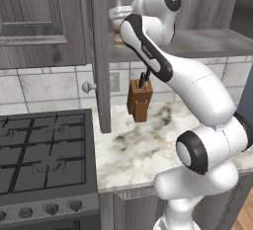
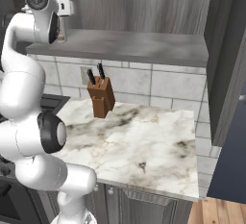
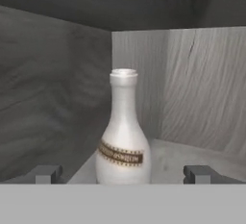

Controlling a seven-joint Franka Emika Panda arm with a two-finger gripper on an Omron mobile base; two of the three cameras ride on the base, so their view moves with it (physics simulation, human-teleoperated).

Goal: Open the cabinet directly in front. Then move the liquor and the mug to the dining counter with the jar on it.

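Since the gripper (image 3: pixel 123 174) is spread wide w/ nothing between its tips, the liquor (image 3: pixel 123 136), upright at center frame on the cabinet (image 1: pixel 197 41) shelf near the back corner, isn't secured yet. Risk: closing off-center or too high on the narrow neck could tip it vs. the side wall.

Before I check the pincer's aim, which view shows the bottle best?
The hand view: the bottle shows all but its base, centred on the shelf. In the left base view only part of it peeks past the arm.
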